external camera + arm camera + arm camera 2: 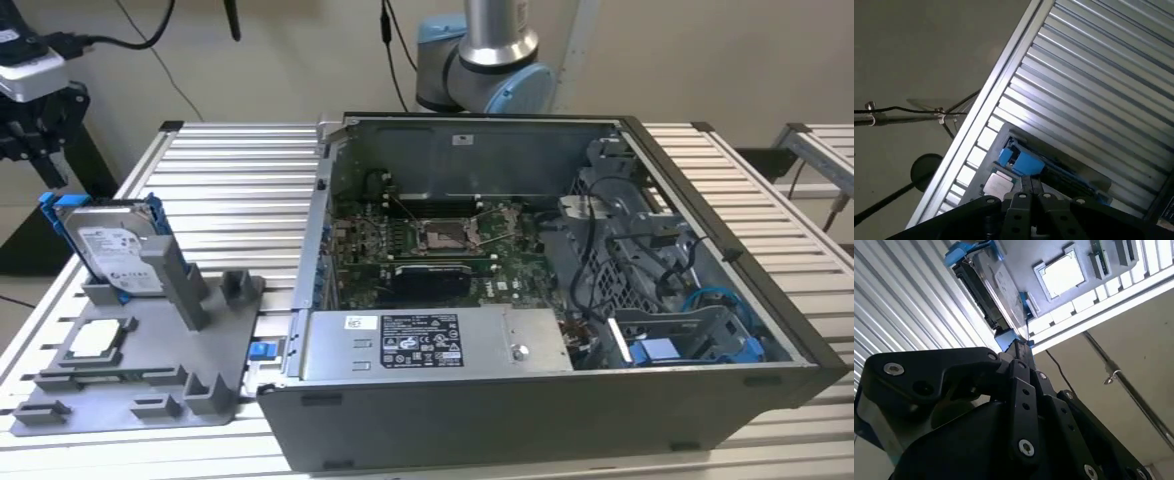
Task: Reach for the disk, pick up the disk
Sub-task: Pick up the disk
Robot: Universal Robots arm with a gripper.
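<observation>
Gripper looks narrow to us, its tips together and holding nothing. We see the disk upright in the grey holder at the exterior view's left, apart from the tips.

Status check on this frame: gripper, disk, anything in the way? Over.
Gripper fingers shut, empty, short of disk. Disk upright in grey stand, not yet picked up. Nothing between them.

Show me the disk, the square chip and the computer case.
disk (115, 252): exterior view, on its white label.
square chip (1061, 275): second wrist view, on its pale top face.
computer case (534, 425): exterior view, on its outer grey wall.
</observation>
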